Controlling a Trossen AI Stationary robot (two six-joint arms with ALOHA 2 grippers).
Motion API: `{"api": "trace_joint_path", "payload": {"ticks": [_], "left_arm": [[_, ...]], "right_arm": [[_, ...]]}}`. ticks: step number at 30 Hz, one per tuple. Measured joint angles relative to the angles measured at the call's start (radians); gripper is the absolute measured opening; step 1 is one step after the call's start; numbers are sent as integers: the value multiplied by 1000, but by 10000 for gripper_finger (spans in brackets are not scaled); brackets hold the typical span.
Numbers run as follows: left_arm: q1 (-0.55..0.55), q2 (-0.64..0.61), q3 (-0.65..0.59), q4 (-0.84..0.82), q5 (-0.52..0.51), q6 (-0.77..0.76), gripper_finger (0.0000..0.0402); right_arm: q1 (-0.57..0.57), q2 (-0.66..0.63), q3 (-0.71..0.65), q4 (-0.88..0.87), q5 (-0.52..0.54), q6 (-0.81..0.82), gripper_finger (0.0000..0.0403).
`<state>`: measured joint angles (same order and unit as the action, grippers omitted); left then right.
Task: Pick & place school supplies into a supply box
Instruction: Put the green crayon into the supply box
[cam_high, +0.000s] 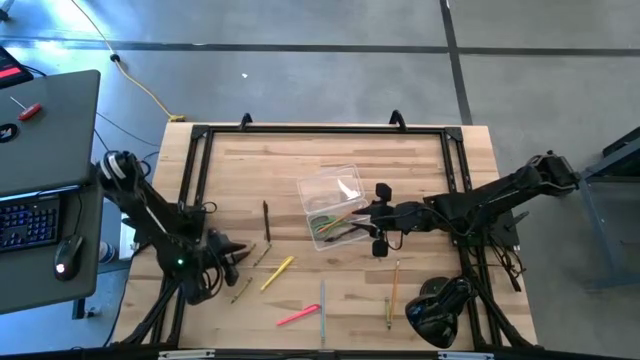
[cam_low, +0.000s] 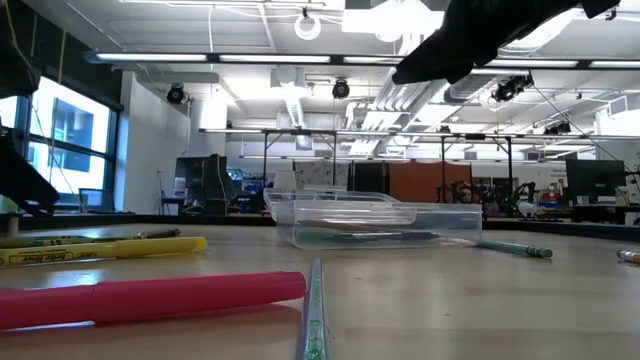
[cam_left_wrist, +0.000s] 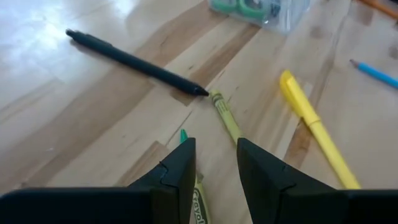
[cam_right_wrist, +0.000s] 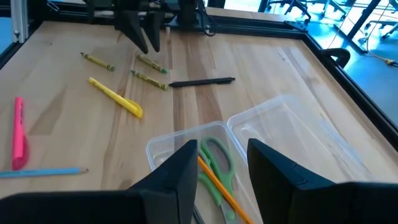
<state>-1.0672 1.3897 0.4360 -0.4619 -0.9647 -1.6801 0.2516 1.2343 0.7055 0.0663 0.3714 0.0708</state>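
Clear plastic box (cam_high: 330, 195) sits mid-table on the wood-grain table (cam_high: 420, 160), lid beside it. Green-handled scissors (cam_right_wrist: 216, 163) and a thin orange pencil (cam_right_wrist: 225, 190) lie inside. My right gripper (cam_right_wrist: 221, 165) hangs over the box, fingers apart, empty. My left gripper (cam_left_wrist: 216, 163) is low by the crayons (cam_left_wrist: 225, 115), jaws parted, nothing between them. Loose on the table: black pen (cam_left_wrist: 134, 62), yellow marker (cam_left_wrist: 317, 127), pink highlighter (cam_right_wrist: 18, 132), blue pencil (cam_right_wrist: 38, 172).
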Motion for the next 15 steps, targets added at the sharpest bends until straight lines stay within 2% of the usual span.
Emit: {"api": "trace_joint_path", "payload": {"ticks": [10,15], "left_arm": [[0,200,-1,171,-27,-2,150],[0,288,2,207,-81,-37,150]], "right_arm": [[0,0,0,6,0,0,119],[-1,0,0,6,0,0,119]]}}
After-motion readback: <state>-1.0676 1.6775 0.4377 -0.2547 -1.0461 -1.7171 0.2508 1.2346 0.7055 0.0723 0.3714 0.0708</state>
